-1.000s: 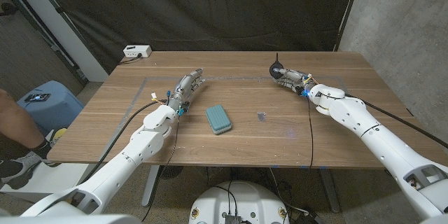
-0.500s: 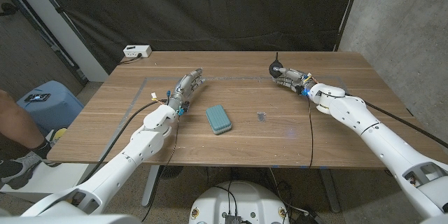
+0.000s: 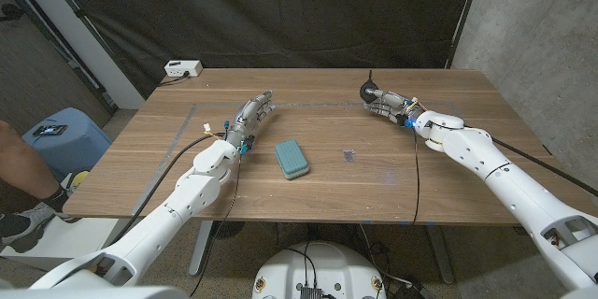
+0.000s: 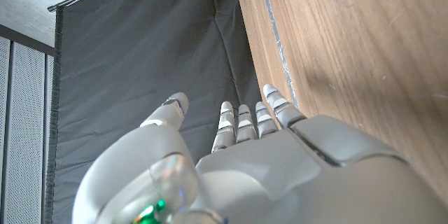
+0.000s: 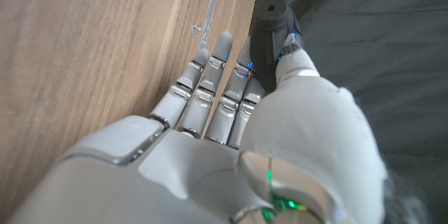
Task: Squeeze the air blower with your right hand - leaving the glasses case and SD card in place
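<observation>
Your right hand (image 3: 386, 105) closes around the black air blower (image 5: 269, 28) at the table's (image 3: 392, 163) two o'clock, ready to squeeze, while your left hand (image 3: 250, 118) waits open, away from the glasses case (image 3: 291, 159).

We saw the air blower (image 3: 370, 92) against our right hand (image 3: 387, 106); the glasses case (image 3: 291, 160) and SD card (image 3: 348, 156) lay between both hands.
</observation>
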Controlling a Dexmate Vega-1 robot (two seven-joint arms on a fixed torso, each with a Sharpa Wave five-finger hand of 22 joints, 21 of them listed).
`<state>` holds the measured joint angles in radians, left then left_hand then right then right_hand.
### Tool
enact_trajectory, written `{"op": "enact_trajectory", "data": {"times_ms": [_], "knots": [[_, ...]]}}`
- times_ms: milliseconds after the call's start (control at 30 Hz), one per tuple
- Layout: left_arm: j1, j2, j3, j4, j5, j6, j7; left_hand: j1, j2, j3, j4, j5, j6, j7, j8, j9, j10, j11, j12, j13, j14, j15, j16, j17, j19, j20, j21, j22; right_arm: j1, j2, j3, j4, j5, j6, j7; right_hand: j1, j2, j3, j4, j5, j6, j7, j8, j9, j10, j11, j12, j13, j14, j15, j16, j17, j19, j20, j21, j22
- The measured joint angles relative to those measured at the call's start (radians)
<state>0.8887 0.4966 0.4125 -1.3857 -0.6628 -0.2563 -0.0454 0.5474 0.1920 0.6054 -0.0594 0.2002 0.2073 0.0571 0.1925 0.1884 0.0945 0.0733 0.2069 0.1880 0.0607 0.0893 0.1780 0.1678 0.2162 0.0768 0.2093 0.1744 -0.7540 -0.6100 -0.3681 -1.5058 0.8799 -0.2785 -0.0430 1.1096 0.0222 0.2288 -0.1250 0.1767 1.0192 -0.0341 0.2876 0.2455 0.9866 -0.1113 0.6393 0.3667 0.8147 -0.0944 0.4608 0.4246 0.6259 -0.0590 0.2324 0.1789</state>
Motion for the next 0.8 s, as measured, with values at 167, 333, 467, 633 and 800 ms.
{"op": "enact_trajectory", "data": {"times_ms": [167,333,467,633,800], "knots": [[-0.001,0.0,0.002,0.0,0.001,0.002,-0.005,0.0,0.0,0.0,0.0,0.0,0.0,0.0,0.0,0.0,0.0,0.0,0.0,0.0,0.0,0.0,0.0,0.0,0.0,0.0,0.0,0.0,-0.002,-0.004,0.002,0.0,0.003,-0.001,0.006,-0.012,0.001,-0.004,0.004,0.0,-0.009,0.002,-0.007,0.0,-0.005,0.005,-0.002,-0.003,-0.009,0.002,-0.008,0.0,-0.009,0.002,0.0,0.0],[-0.006,0.0,0.006,0.0,0.003,0.002,-0.007,0.0,0.0,0.0,0.0,0.0,0.0,0.0,0.0,0.0,0.0,0.0,0.0,0.0,0.0,0.0,0.0,0.0,0.0,0.0,0.0,0.0,-0.004,-0.007,0.005,0.0,0.01,-0.001,0.02,-0.027,-0.004,-0.005,0.005,0.0,-0.018,0.008,-0.015,0.0,-0.015,0.014,-0.007,-0.003,-0.011,-0.001,-0.012,-0.001,-0.009,0.002,0.0,0.005],[-0.007,-0.001,0.008,-0.001,0.004,0.003,-0.007,0.0,0.0,-0.003,-0.003,0.0,0.0,0.0,0.0,0.0,0.0,0.0,0.0,0.0,0.0,0.0,0.0,0.0,0.0,0.0,0.0,0.0,-0.005,-0.009,0.007,0.001,0.016,-0.001,0.033,-0.039,-0.006,-0.01,0.009,0.0,-0.038,0.013,-0.024,-0.002,-0.034,0.024,-0.015,-0.002,-0.02,0.005,-0.017,0.0,-0.016,0.002,-0.009,0.005],[-0.004,0.0,0.008,-0.008,0.007,0.007,-0.002,0.0,0.0,-0.003,-0.003,0.0,0.0,0.0,0.0,0.0,0.0,0.0,0.0,0.0,0.0,0.0,0.0,0.0,0.0,0.0,0.0,0.0,-0.005,-0.011,0.008,0.007,0.021,0.002,0.049,-0.05,-0.006,-0.014,0.013,0.0,-0.057,0.018,-0.033,-0.005,-0.048,0.027,-0.018,-0.002,-0.038,0.006,-0.021,0.005,-0.023,0.009,-0.009,0.005],[0.0,0.001,0.01,-0.015,0.009,0.009,0.003,0.0,0.0,-0.003,-0.003,0.0,0.0,0.0,0.0,0.0,0.0,0.0,0.0,0.0,0.0,0.0,0.0,0.0,0.0,0.0,0.0,0.0,-0.005,-0.016,0.009,0.015,0.027,0.007,0.07,-0.06,-0.004,-0.022,0.016,0.0,-0.071,0.025,-0.041,-0.005,-0.064,0.032,-0.022,0.002,-0.05,0.011,-0.021,0.009,-0.03,0.016,-0.009,0.005]]}}
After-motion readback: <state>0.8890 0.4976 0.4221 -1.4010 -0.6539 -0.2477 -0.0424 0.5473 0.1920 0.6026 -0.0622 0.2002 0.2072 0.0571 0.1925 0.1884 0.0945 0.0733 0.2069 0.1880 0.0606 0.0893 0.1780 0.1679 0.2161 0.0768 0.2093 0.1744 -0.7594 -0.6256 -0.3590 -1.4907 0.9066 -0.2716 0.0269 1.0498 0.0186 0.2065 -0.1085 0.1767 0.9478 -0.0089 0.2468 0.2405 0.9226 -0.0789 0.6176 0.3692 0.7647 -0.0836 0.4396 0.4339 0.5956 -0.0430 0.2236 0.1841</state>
